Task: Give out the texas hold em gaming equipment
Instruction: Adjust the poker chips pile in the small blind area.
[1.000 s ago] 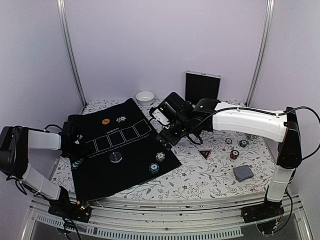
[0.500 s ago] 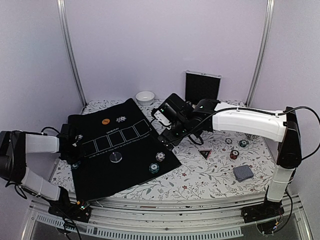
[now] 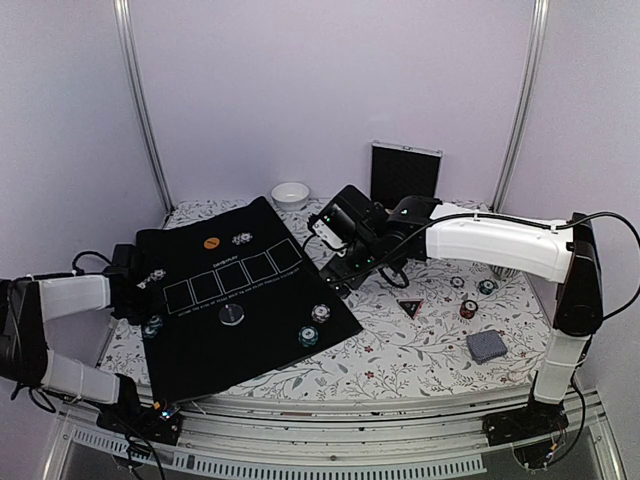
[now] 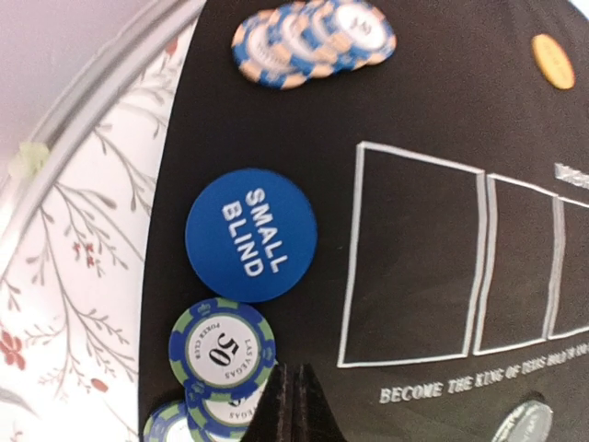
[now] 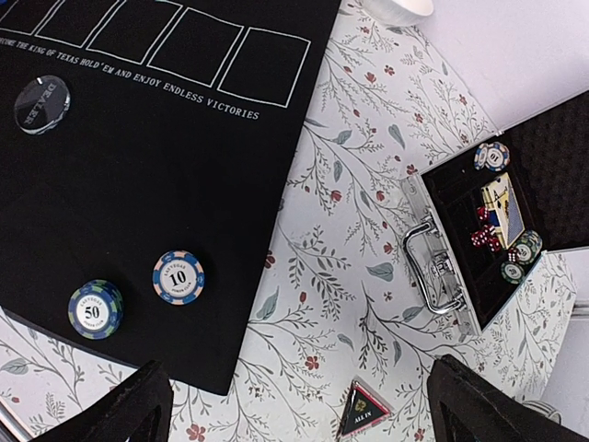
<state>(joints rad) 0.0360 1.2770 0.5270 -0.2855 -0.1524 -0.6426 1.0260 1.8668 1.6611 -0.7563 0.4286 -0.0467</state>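
While chips (image 5: 179,276) dot mat (image 5: 138,184), case (image 5: 433,262) lies open.

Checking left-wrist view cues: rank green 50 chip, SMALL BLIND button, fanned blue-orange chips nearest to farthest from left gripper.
1. green 50 chip, just left of the left gripper.
2. SMALL BLIND button, mid-frame above it.
3. fanned blue-orange chips, top edge.

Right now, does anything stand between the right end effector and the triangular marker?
Nothing visible does. The open right end effector hangs above the cloth; the marker lies alone on it, the case off to one side.
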